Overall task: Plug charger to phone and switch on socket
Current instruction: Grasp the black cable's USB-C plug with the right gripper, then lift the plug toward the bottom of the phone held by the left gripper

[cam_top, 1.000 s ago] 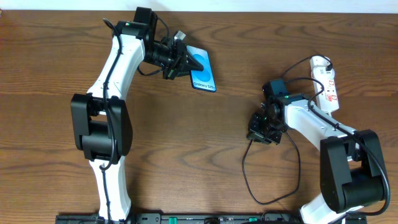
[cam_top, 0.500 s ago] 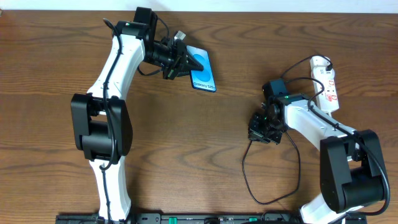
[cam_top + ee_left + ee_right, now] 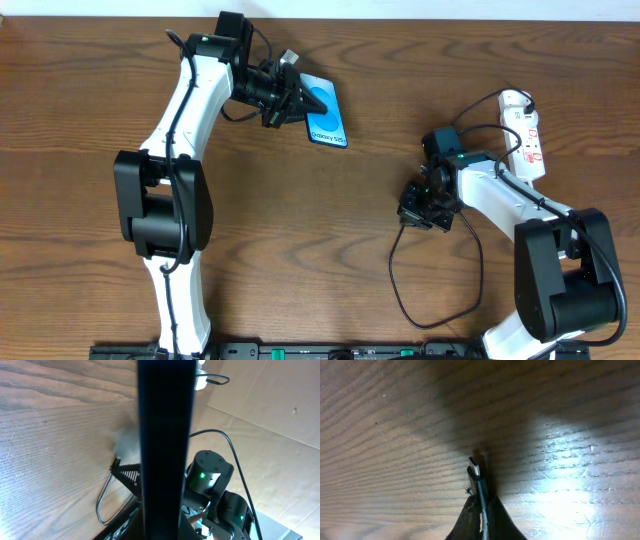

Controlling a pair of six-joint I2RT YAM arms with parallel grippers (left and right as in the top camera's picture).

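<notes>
The right gripper (image 3: 481,506) pinches the charger (image 3: 476,477) tip; the left gripper (image 3: 292,100), at eleven o'clock, clamps the phone (image 3: 328,120) — with so thin a pinch, the tip could twist askew.

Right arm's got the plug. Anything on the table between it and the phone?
Nothing visible. Only bare table lies between the charger tip pinched in the right gripper and the phone held by the left gripper.
</notes>
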